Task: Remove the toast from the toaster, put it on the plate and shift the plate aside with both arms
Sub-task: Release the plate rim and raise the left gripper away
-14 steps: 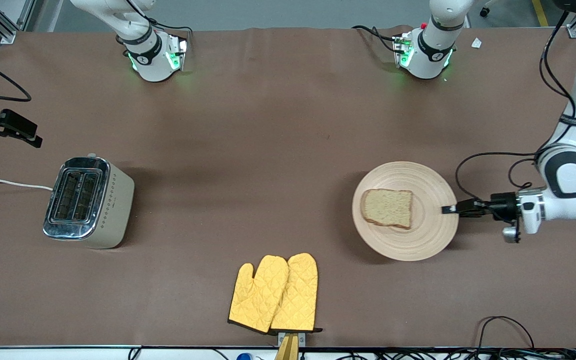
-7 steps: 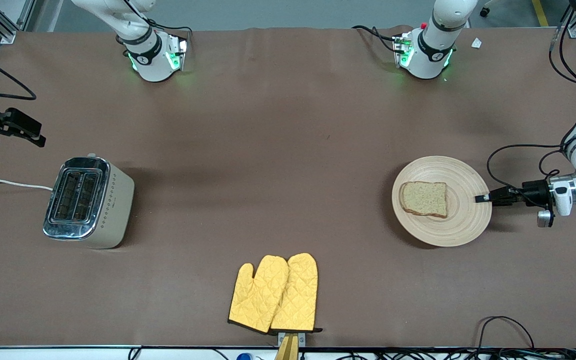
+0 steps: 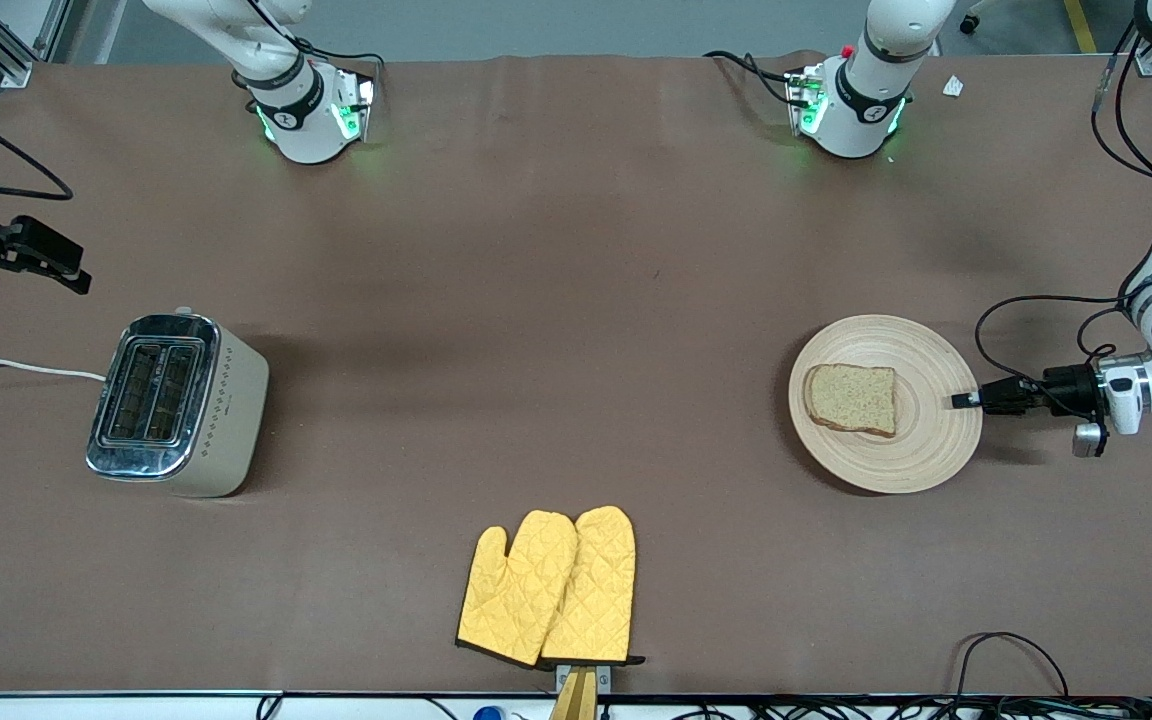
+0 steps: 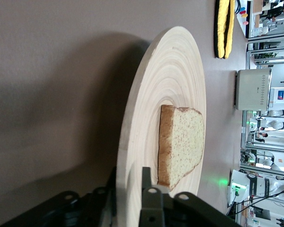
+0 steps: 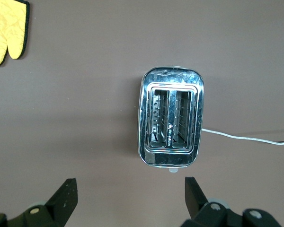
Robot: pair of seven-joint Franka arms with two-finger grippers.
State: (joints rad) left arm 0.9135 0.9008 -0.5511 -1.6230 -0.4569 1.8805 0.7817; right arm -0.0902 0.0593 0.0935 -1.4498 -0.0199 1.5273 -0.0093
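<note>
The round wooden plate [image 3: 921,440] lies toward the left arm's end of the table with the toast [image 3: 850,399] flat on it. My left gripper [image 3: 962,400] is opening at the plate's rim, one finger above it and one below. In the left wrist view the plate [image 4: 170,71] and toast [image 4: 184,142] fill the middle of the frame, and my left gripper [image 4: 130,177] is at the rim. My right gripper [image 3: 71,278] is open and empty, up in the air beside the toaster at the right arm's end. It also shows in the right wrist view [image 5: 130,189].
A silver toaster [image 3: 176,400] with two empty slots stands at the right arm's end, also in the right wrist view [image 5: 172,124]. Its white cord [image 3: 16,367] trails off the table. Two yellow oven mitts [image 3: 548,588] lie at the table's near edge.
My left gripper has pulled the plate with the toast toward the left arm's end of the table, most of it in the first half second. The right gripper has barely moved.
</note>
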